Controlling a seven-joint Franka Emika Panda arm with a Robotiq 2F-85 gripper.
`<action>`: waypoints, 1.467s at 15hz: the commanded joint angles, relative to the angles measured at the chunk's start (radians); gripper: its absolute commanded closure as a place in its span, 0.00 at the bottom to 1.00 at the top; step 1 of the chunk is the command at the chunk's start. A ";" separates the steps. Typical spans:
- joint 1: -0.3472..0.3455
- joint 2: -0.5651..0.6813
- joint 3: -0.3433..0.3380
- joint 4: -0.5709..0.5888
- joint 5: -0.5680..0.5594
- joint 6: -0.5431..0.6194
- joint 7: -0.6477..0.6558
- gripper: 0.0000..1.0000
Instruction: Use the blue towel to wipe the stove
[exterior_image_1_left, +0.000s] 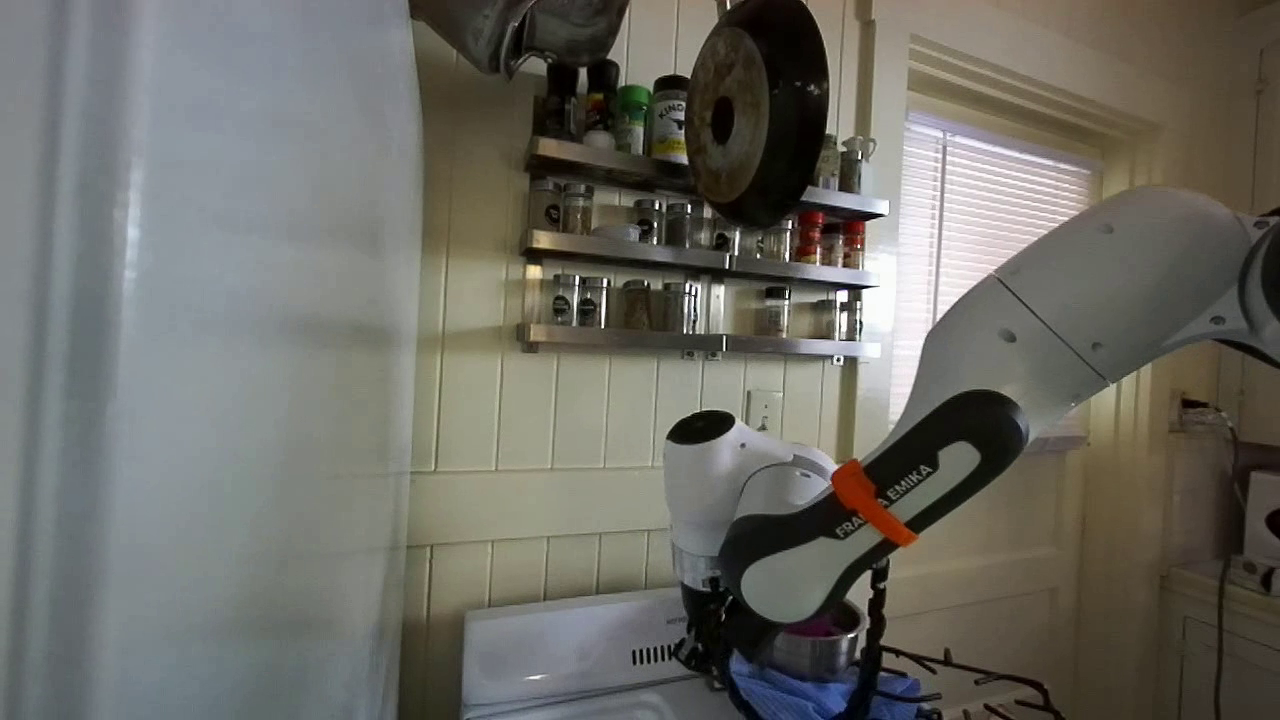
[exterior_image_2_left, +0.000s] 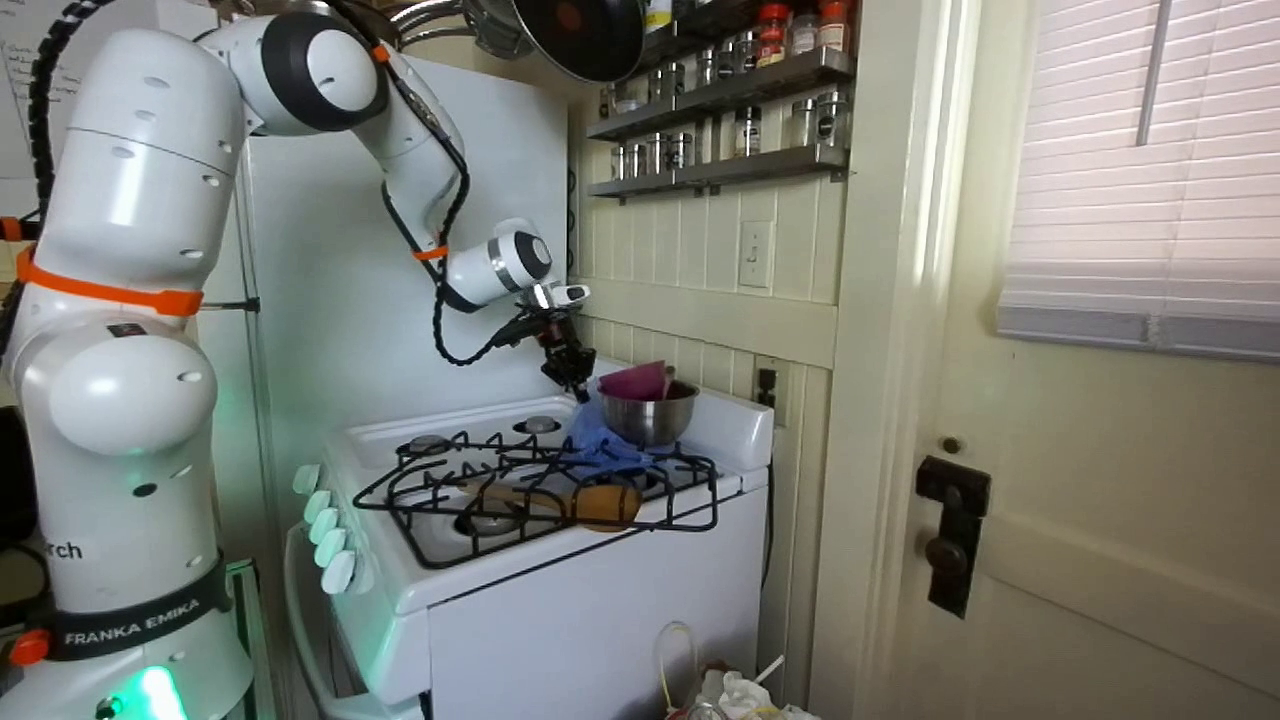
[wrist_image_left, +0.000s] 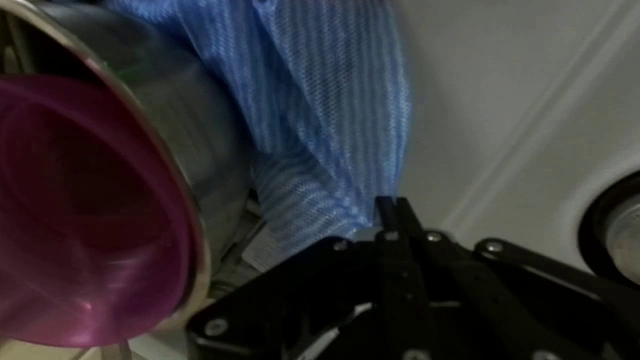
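Note:
The blue towel (wrist_image_left: 345, 90) fills the upper middle of the wrist view, its folds drawing together at the fingertips of my gripper (wrist_image_left: 393, 200). The jaws are shut with an edge of the cloth pinched at their tips. In an exterior view the gripper (exterior_image_2_left: 582, 396) points down over the back of the white stove (exterior_image_2_left: 590, 600), and the towel (exterior_image_2_left: 598, 440) hangs from it onto the burner area beside a steel bowl (exterior_image_2_left: 652, 420). The stove's back panel (exterior_image_1_left: 560, 640) shows in an exterior view, where the arm partly covers the towel (exterior_image_1_left: 775, 695).
A pink bowl (wrist_image_left: 85, 215) sits inside the steel bowl, close beside the gripper. Dark wire grates (exterior_image_2_left: 440, 495) lie loose and askew across the stove top, with a wooden utensil (exterior_image_2_left: 605, 503) among them. The tall fridge (exterior_image_1_left: 250, 350) stands alongside; a pan (exterior_image_1_left: 735, 110) hangs above.

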 joint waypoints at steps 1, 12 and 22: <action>-0.026 -0.071 0.021 -0.087 0.135 0.152 -0.201 1.00; -0.045 -0.240 0.102 -0.205 0.582 0.306 -0.968 1.00; -0.008 -0.330 0.074 -0.203 0.909 0.255 -1.682 1.00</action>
